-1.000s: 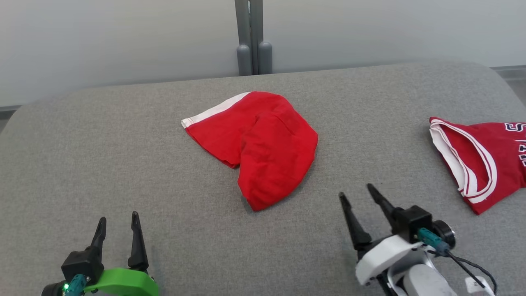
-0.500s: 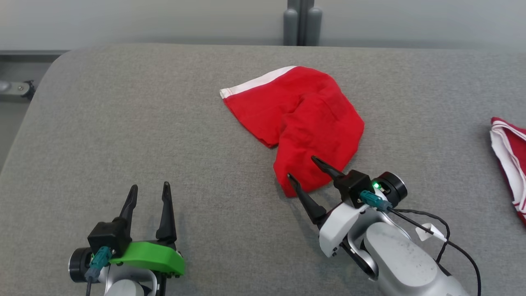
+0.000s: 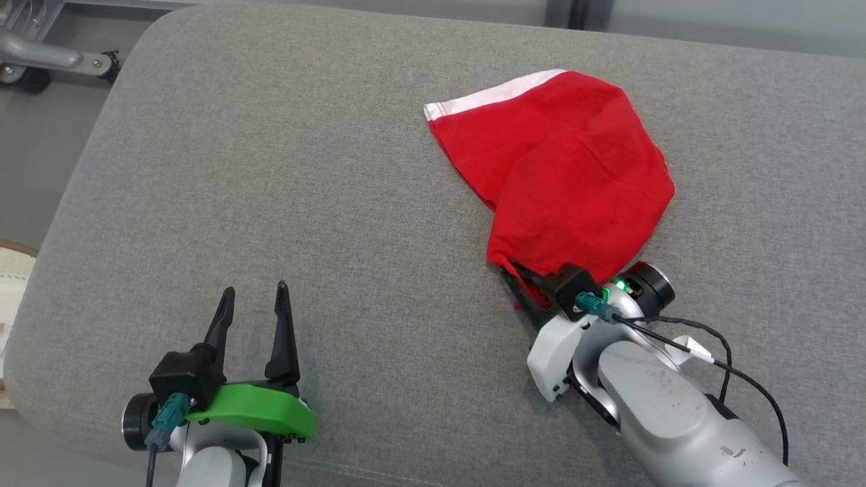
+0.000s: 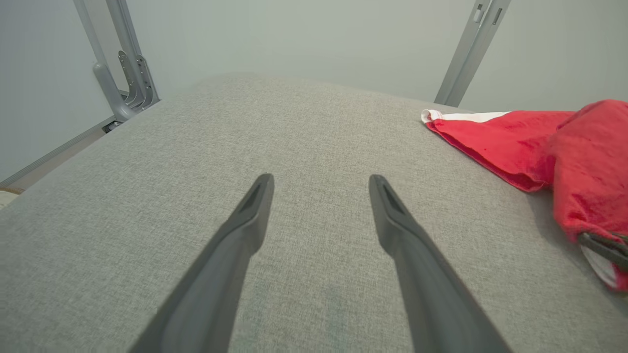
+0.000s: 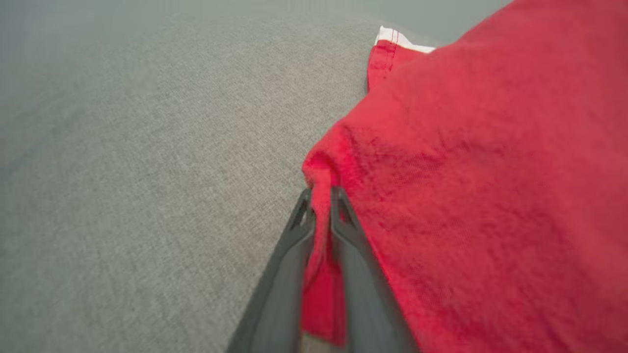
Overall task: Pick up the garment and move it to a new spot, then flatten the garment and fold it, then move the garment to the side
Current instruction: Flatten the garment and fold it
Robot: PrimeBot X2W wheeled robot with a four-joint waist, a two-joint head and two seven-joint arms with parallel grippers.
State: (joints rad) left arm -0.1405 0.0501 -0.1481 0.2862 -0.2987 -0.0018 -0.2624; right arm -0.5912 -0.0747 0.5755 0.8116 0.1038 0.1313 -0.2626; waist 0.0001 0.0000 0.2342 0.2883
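Note:
The garment (image 3: 568,176) is red cloth with a white band, bunched on the grey cushion (image 3: 304,169) right of the middle. My right gripper (image 3: 517,277) is shut on its near lower edge; the fabric drapes over the fingers. In the right wrist view the fingers (image 5: 343,230) pinch a fold of the red garment (image 5: 490,186) between them. My left gripper (image 3: 254,297) stands open at the lower left, well apart from the garment, with nothing between its fingers. The left wrist view has those fingers (image 4: 255,211) spread over bare cushion, the garment (image 4: 539,142) at the right.
The cushion's rounded left edge (image 3: 74,182) drops to the floor, where a grey wheeled frame (image 3: 47,57) stands at the top left. Grey metal posts (image 4: 122,63) rise behind the cushion in the left wrist view.
My right gripper has moved left and down onto the garment's near edge and shut on it. The camera has turned, shifting the whole picture. The left gripper has stayed open.

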